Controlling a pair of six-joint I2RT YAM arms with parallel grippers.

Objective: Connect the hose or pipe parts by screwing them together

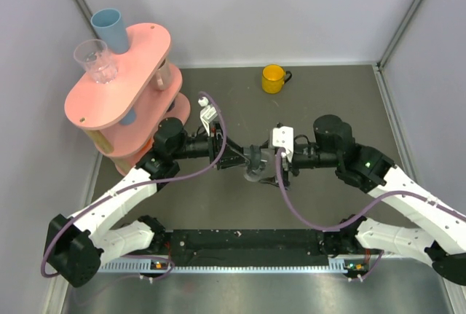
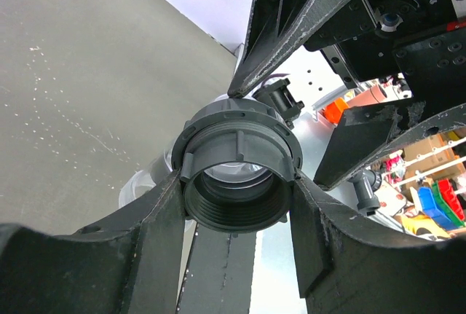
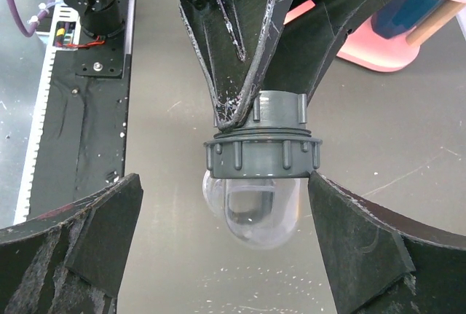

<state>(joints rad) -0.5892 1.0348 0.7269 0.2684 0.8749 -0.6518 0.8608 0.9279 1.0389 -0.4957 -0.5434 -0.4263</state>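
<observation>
The pipe parts [image 1: 253, 162] hang above the table's middle, between both arms. My left gripper [image 2: 237, 183] is shut on the grey threaded fitting [image 2: 237, 150], one finger on each side. From the right wrist, the grey stub [image 3: 280, 106] sits pinched in the left arm's fingers [image 3: 233, 52]. A ribbed grey nut [image 3: 262, 157] lies below it, and a clear dome [image 3: 255, 208] hangs underneath. My right gripper [image 3: 224, 181] stands open and wide around the nut. Its right fingertip [image 3: 324, 197] is at the nut's edge and its left fingertip [image 3: 120, 205] is well apart.
A yellow mug [image 1: 273, 79] stands at the back. At the left rear is a pink tiered rack [image 1: 124, 73] carrying a blue cup [image 1: 111, 28] and a clear glass [image 1: 95, 60]. The black base rail [image 1: 247, 241] runs along the near edge.
</observation>
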